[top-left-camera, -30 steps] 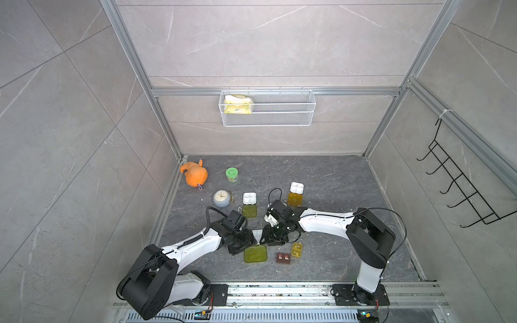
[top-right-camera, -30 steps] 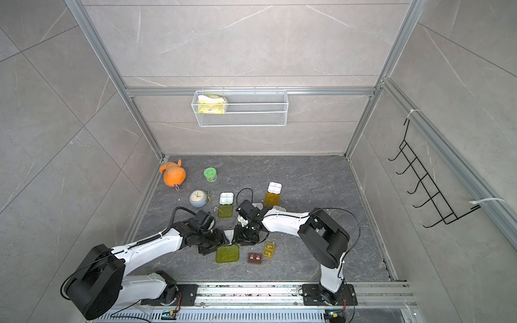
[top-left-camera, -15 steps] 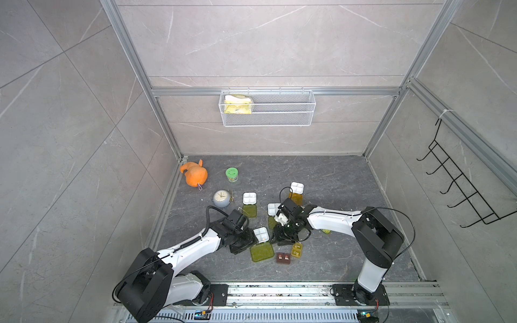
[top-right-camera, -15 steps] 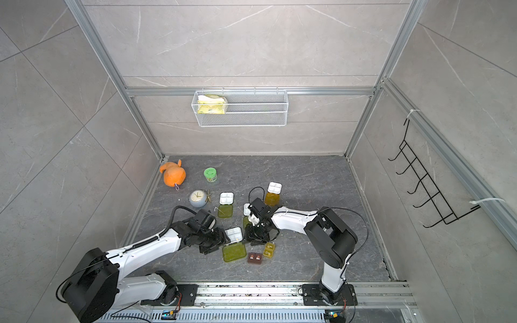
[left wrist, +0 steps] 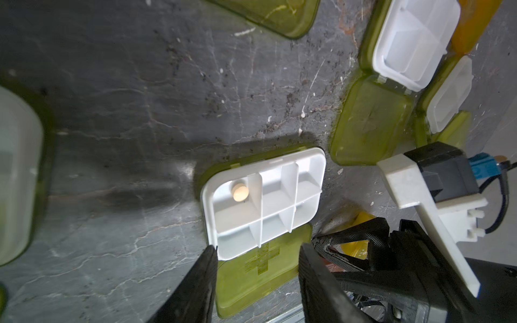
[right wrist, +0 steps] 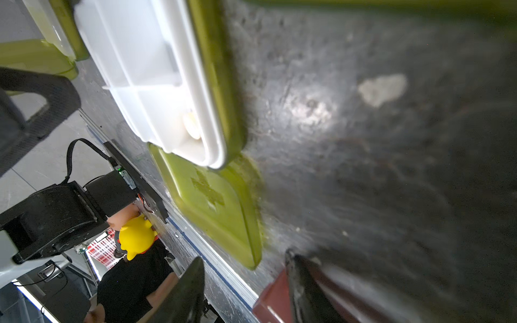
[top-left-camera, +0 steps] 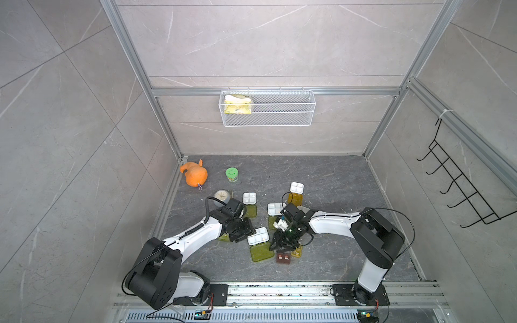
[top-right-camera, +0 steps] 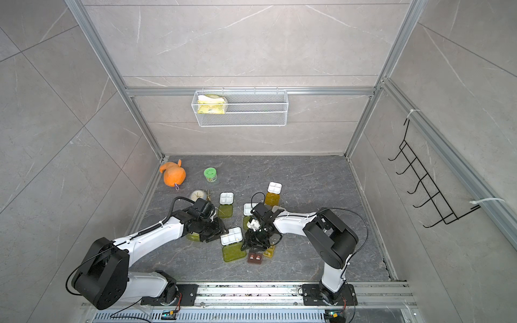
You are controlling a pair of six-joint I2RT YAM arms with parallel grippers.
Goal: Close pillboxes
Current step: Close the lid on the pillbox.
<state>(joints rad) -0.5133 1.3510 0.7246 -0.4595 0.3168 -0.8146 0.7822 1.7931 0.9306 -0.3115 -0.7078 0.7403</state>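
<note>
While left fingers (left wrist: 195, 285) and right fingers (right wrist: 184, 293) are gaping, we are aiming the left under the pillbox lid (top-left-camera: 261, 253), lower centre in a top view.

No words or numbers are legible anywhere; the only sign is a plain cross moulded into the open yellow-green lid (left wrist: 261, 258) of a white-trayed pillbox (left wrist: 263, 195).
</note>
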